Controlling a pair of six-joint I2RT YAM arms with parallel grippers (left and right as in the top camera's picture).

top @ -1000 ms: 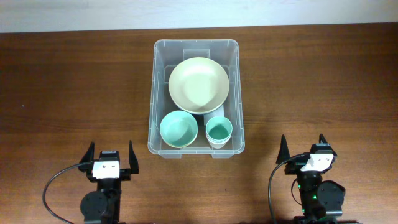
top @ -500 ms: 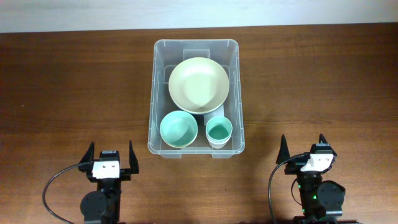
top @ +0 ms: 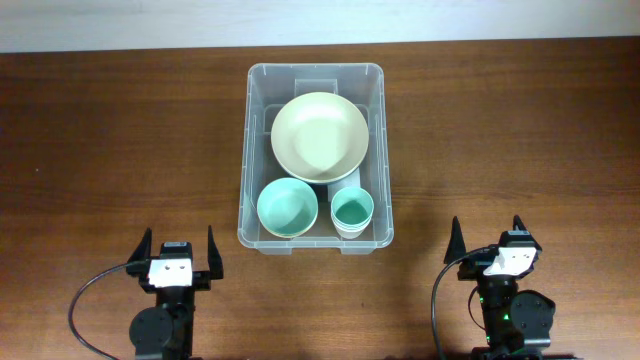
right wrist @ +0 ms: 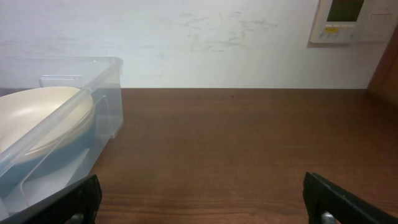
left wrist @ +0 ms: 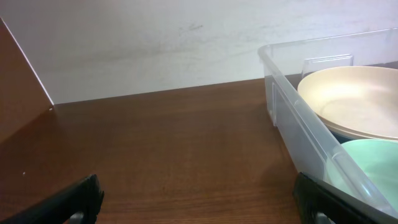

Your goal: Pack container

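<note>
The left tool (top: pixel 179 246) is seen with its two dark fingers spread wide and nothing between them, well above the near edge of the worktop (top: pixel 100 150). The right tool (top: pixel 487 236) is likewise spread apart and empty, at the same near edge.

Between the two, and somewhat farther from the robot, the large clear rectangular plastic container (top: pixel 243 160) is set flat on the worktop, apart from both tools. Its open top is turned upward. Its long axis runs from the robot's side toward the far wall, so that one short end is presented to the tools. A wide cream round bowl (top: pixel 318 137) is held in its far half. A smaller teal bowl (top: pixel 288 207) and a small white cup with a teal inside (top: pixel 351 210) are placed side by side in its near half.

The worktop is of dark brown wood grain. A scuffed white wall (left wrist: pixel 155 37) is seen behind it, and a white wall-mounted panel (right wrist: pixel 351 18) is fixed there on the right.
</note>
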